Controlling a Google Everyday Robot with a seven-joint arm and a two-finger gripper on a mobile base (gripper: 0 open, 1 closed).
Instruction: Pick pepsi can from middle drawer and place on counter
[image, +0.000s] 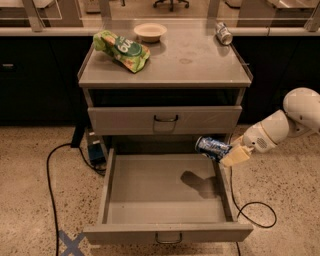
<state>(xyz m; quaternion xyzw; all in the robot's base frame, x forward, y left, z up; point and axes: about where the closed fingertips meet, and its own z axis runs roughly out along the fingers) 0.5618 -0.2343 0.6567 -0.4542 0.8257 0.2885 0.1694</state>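
Note:
The pepsi can, dark blue with a silver end, lies on its side in my gripper, which is shut on it. The gripper holds the can in the air above the right rear part of the open middle drawer, just below the closed drawer front above. The can's shadow falls on the drawer floor. The white arm reaches in from the right. The counter is the grey top of the cabinet, well above the can.
On the counter lie a green chip bag, a pale bowl and a silvery can at the back right. A black cable runs on the floor at left, another at right.

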